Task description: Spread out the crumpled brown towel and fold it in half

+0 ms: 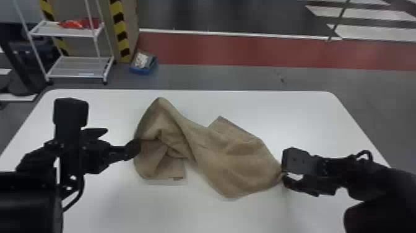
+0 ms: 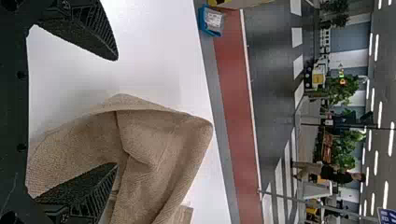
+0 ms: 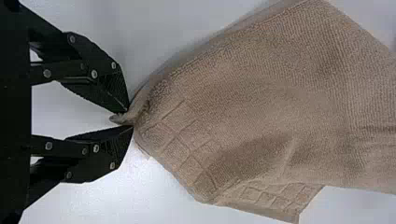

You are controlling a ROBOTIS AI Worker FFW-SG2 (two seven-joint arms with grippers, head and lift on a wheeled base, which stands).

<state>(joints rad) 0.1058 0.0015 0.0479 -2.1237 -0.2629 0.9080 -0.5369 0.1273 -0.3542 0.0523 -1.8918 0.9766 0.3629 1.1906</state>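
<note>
The brown towel lies crumpled across the white table, its left part bunched in folds and its right part drawn to a point. At that right corner my right gripper is shut on the towel; in the right wrist view the right gripper pinches a small tuft of it. My left gripper is at the towel's left edge. In the left wrist view the left gripper stands wide open, one finger over the towel and the other above bare table.
The white table has its far edge beyond the towel. Past it on the floor stand a blue bin and a white wire shelf with red items at the back left.
</note>
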